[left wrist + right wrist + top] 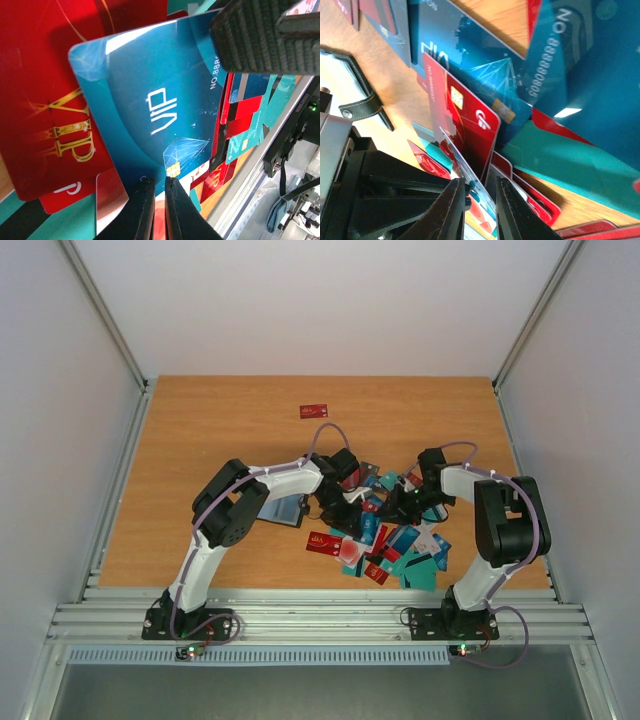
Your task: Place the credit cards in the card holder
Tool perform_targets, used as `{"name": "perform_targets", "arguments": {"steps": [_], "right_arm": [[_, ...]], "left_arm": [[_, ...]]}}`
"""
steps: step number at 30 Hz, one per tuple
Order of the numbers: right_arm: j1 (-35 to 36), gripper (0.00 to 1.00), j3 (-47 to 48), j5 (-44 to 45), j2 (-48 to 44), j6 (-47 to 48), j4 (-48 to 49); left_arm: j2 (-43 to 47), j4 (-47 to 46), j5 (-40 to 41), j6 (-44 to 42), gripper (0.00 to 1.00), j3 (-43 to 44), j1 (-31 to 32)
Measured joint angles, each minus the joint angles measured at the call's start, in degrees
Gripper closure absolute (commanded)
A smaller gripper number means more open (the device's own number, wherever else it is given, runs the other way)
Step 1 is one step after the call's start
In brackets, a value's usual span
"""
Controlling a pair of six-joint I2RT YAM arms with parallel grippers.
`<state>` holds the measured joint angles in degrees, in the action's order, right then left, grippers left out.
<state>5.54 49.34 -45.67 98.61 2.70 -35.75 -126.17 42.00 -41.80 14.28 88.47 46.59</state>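
Overhead: the card holder [283, 510] lay left of the card pile [400, 550]. Left wrist: the left gripper [161, 187], almost shut, pinched a blue card [150, 110] by its edge; that hold needed firmness. Right wrist: the right gripper [481, 186] stood slightly apart around an edge-on card [457, 154] and needed to close squarely.

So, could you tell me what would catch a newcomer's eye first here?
A jumbled heap of credit cards sprawls near the front, right of centre, while one red card lies alone far behind it. Up close, the left gripper pinches a blue VIP card still in the pile.
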Motion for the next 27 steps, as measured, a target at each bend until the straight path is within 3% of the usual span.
{"name": "perform_targets", "arguments": {"steps": [27], "right_arm": [[3.8,0.9,-3.26,-3.8,1.95,-0.66,9.09]], "left_arm": [[-0.2,1.66,-0.92,-0.87,0.9,0.0,0.13]]}}
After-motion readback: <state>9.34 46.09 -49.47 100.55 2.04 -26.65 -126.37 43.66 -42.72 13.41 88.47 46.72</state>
